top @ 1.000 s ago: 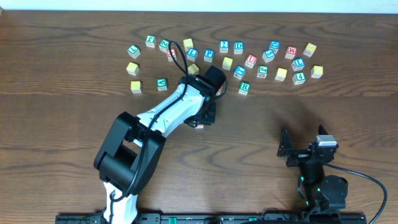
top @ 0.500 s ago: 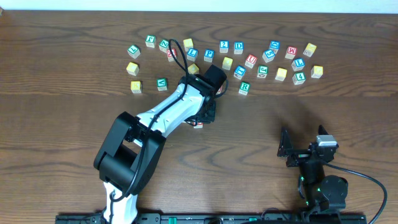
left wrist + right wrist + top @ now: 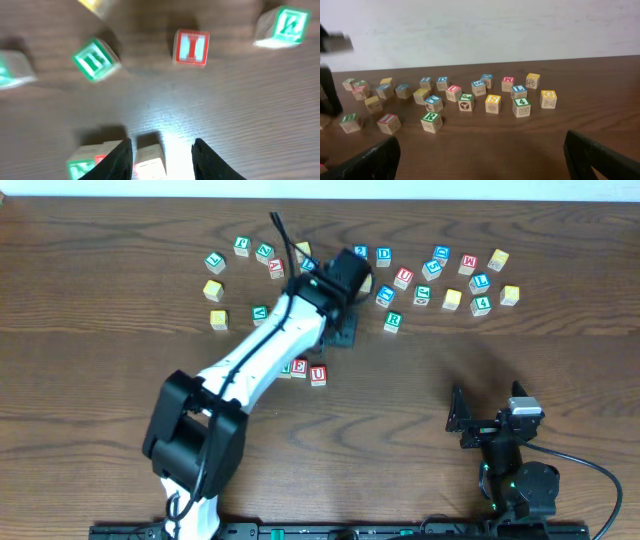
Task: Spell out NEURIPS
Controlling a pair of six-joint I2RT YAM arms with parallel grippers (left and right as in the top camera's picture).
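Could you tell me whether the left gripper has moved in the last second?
Yes. The left gripper has moved up the overhead view, off the U cube and closer to the unmoved green R cube.

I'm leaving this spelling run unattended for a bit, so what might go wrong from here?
1. The open left tool hangs just beyond the placed U. A low swing back might knock it out of line with the E.
2. The red I lies straight ahead of that tool, while the green R, due next, sits elsewhere. It may grab the wrong letter.
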